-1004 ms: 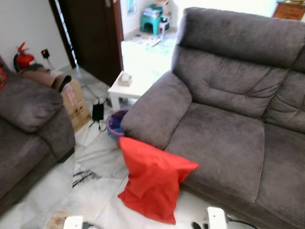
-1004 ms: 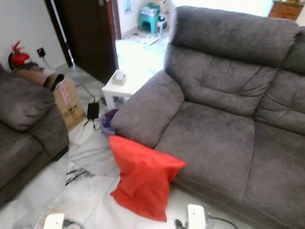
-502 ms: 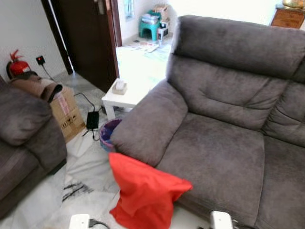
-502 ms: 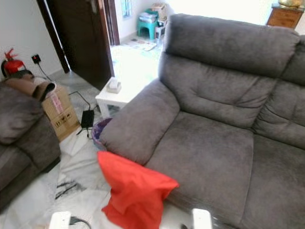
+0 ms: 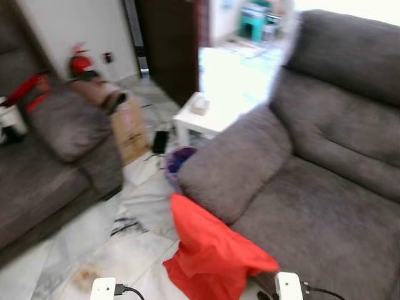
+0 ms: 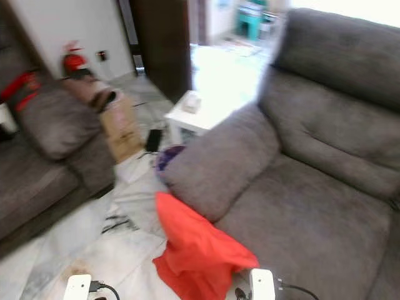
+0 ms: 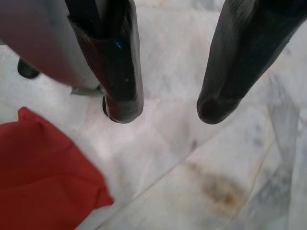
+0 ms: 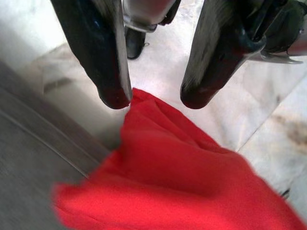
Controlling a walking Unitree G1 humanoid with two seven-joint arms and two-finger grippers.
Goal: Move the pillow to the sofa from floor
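Loosely, red pillow [image 5: 212,256] slumps on marble floor [image 5: 119,250] against sofa [image 5: 300,206] edge.

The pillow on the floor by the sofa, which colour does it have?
The pillow is plain red; the right wrist view shows it best.

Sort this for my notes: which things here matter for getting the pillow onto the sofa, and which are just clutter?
Job: red pillow on the floor, big grey sofa, right gripper above the pillow.

Clutter: cardboard box, white side table, fire extinguisher, second sofa.
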